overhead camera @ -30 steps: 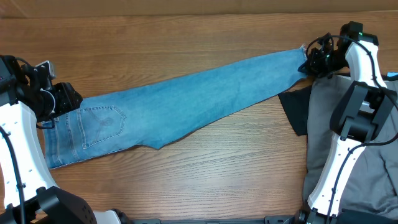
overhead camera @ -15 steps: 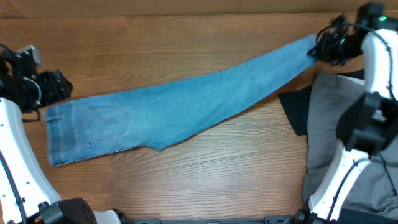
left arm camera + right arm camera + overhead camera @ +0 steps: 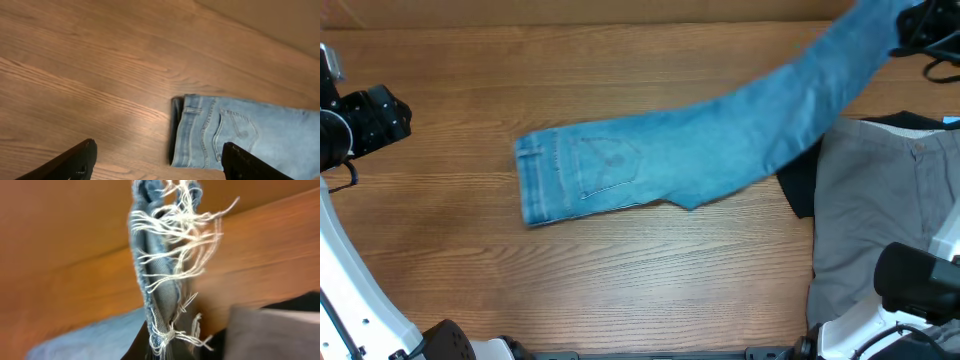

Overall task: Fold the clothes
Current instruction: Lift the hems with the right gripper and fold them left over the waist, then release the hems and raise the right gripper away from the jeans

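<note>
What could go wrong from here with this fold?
The right gripper pinches only the frayed hem of the jeans, so it may slip. The left gripper is open, clear of the waistband, so the jeans could slide. The lifted leg passes close by the gray clothes and might drag them.

Bare table (image 3: pixel 440 250) left of jeans (image 3: pixel 650 160)

Light-blue jeans (image 3: pixel 700 140) stretch diagonally, waistband and pocket flat at left, frayed hem raised far right.
</note>
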Available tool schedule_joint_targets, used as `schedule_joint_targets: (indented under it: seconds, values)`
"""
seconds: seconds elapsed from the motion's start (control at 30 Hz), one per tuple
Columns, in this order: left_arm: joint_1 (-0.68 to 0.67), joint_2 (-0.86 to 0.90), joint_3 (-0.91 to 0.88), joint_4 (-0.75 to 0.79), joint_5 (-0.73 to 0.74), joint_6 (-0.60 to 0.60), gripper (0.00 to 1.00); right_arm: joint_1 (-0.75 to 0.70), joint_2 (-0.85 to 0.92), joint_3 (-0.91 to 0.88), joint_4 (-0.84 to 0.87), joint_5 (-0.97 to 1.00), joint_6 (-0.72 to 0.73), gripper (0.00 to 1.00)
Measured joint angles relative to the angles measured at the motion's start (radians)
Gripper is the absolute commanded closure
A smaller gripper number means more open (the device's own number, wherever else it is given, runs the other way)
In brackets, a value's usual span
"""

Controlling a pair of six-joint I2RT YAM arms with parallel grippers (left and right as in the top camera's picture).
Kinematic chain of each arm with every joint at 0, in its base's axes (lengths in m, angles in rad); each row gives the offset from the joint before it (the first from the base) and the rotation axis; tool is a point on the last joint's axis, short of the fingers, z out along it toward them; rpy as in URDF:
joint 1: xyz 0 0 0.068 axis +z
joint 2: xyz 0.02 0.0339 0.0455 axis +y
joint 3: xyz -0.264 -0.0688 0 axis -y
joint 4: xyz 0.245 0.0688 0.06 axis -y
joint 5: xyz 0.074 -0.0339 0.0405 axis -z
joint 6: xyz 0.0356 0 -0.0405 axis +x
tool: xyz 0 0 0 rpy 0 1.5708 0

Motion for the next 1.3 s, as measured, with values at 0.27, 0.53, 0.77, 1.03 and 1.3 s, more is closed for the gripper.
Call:
schedule_joint_targets:
  seconds: [0.27, 0.53, 0.77, 1.03, 1.3]
  values:
    - [0.0, 0.0, 0.058, 0.0, 0.027, -0.014, 0.15, 0.372, 0.003, -0.002, -0.063, 0.029, 0.028, 0.96]
    - [0.0, 0.0, 0.064, 0.0, 0.034, -0.015, 0.14, 0.752, 0.012, -0.021, -0.048, 0.198, 0.168, 0.96]
    - [0.0, 0.0, 0.064, -0.003, 0.051, -0.016, 0.14, 0.947, 0.174, -0.021, 0.071, 0.275, 0.298, 0.96]
    - [0.0, 0.0, 0.065, -0.012, 0.053, -0.015, 0.13, 1.023, 0.354, -0.034, 0.123, 0.288, 0.375, 0.9]
    - [0.0, 0.0, 0.066, -0.022, 0.057, -0.022, 0.02, 1.135, 0.406, -0.034, 0.143, 0.299, 0.383, 0.44]
